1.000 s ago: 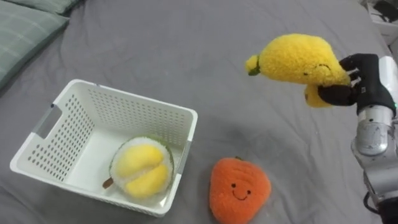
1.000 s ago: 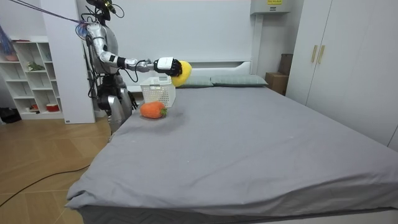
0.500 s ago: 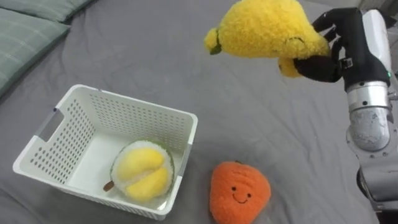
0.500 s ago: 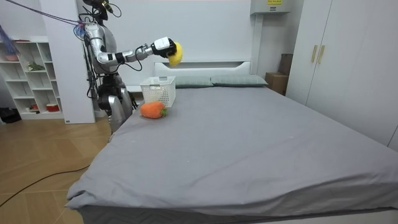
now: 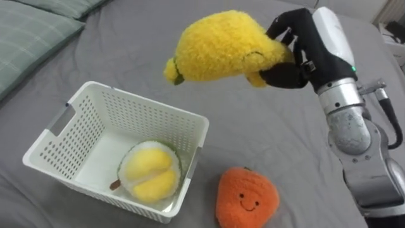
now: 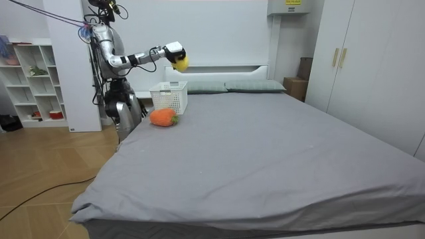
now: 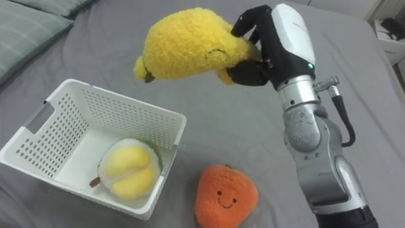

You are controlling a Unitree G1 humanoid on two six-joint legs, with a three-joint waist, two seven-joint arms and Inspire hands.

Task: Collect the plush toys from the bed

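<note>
Sitting closest on the grey bed (image 5: 272, 136) is the orange plush (image 5: 247, 199), just beside the white basket (image 5: 145, 117) at about 4 o'clock. Basket's got a yellow-and-white durian plush (image 5: 149, 175) lying inside. Up around 1 o'clock of the basket, the right hand (image 5: 310, 54) holds the yellow plush (image 5: 218, 45) in the air, fingers curled round its end. Pillow (image 5: 31, 31) sits way out at 11 o'clock.

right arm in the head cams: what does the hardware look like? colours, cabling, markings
The right hand has black fingers and a smooth white shell on its back, with a small green light near the wrist end. Below it is a bright silver cylindrical wrist, then rounded grey metallic forearm segments. A black cable loops along the forearm's outer side from a small silver connector.
</note>
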